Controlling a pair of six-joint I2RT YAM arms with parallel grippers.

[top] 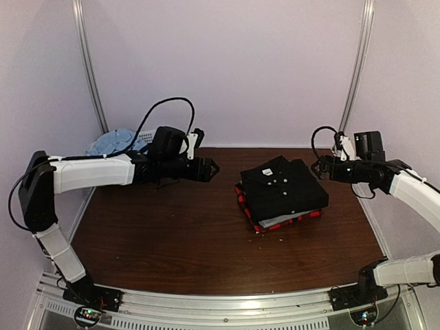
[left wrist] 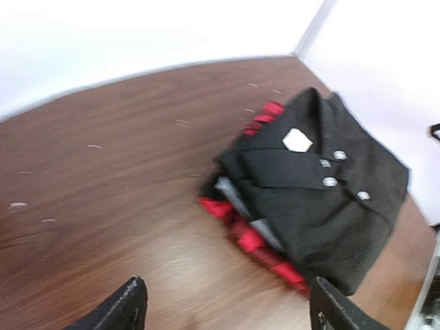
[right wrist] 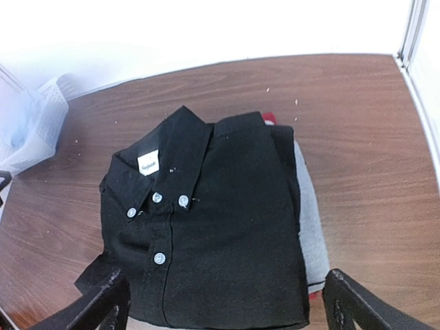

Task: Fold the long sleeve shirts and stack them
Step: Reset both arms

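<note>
Three folded long sleeve shirts lie stacked right of the table's middle. The black shirt (top: 282, 187) (right wrist: 220, 227) (left wrist: 330, 199) is on top, collar and buttons facing up. Under it a grey shirt (top: 278, 221) (right wrist: 313, 234) shows at the edge, and a red-and-black plaid shirt (top: 240, 199) (left wrist: 254, 240) lies at the bottom. A light blue shirt (top: 110, 144) sits in the basket at back left. My left gripper (top: 210, 168) (left wrist: 227, 309) hovers left of the stack, open and holding nothing. To the stack's right my right gripper (top: 320, 167) (right wrist: 227, 302) hangs above the table, open, nothing between its fingers.
A white mesh basket (top: 141, 141) (right wrist: 41, 117) stands at the back left corner against the wall. Pale walls with metal rails (top: 89, 69) close the table at the back and sides. Bare brown tabletop (top: 172, 234) spreads in front of and left of the stack.
</note>
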